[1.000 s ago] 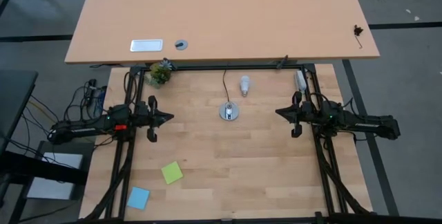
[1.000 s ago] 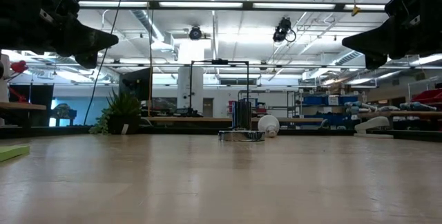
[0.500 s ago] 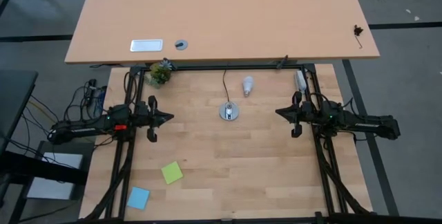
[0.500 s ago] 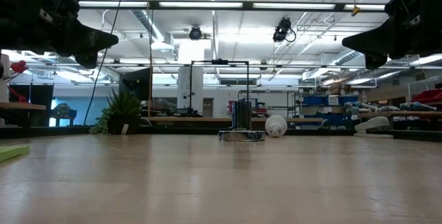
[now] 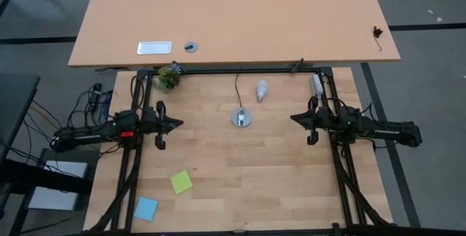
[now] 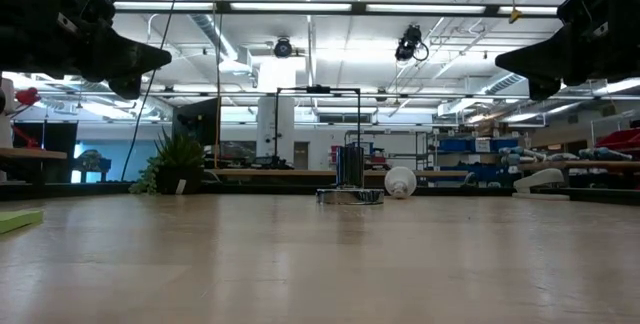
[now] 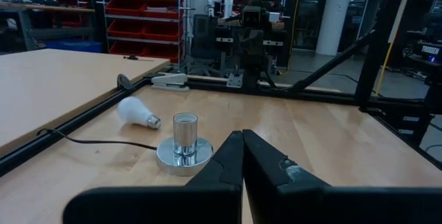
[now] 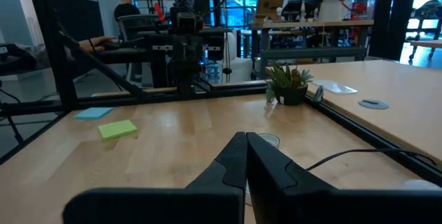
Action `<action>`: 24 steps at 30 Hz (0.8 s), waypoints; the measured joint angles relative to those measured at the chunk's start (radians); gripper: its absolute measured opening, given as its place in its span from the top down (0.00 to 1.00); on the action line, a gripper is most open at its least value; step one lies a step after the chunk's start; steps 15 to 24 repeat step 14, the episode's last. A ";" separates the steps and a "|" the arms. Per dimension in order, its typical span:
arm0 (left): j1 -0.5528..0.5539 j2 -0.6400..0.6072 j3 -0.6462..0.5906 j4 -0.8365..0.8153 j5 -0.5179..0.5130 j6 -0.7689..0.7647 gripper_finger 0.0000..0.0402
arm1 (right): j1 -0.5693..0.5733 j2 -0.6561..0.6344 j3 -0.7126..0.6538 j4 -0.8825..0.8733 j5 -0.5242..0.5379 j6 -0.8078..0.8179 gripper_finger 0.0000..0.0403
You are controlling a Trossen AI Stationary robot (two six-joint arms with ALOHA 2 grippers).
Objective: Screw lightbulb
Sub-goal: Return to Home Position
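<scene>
The white lightbulb lies on its side on the wooden table, far of centre. Its metal base points toward the round silver socket, which stands a little nearer, its black cord running to the far edge. My left gripper hovers shut at the table's left, pointing level at the socket. My right gripper hovers shut at the right, facing it. Both are above the table and hold nothing.
A small potted plant stands at the far left corner and a white stapler-like object at the far right. A green note and a blue note lie near left. A larger table adjoins the far edge.
The lightbulb has rolled a little toward the table's right edge and now lies still. Both arms have kept still.
</scene>
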 joint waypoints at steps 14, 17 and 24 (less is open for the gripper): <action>0.000 0.000 0.000 0.000 0.000 0.000 0.98 | 0.000 0.000 0.000 0.000 0.000 0.000 0.95; 0.000 0.000 0.000 0.000 0.000 0.000 0.98 | 0.000 0.000 0.000 0.000 0.000 0.000 0.95; 0.000 0.000 0.000 0.000 0.000 0.000 0.98 | 0.000 0.000 0.000 0.000 0.000 0.000 0.95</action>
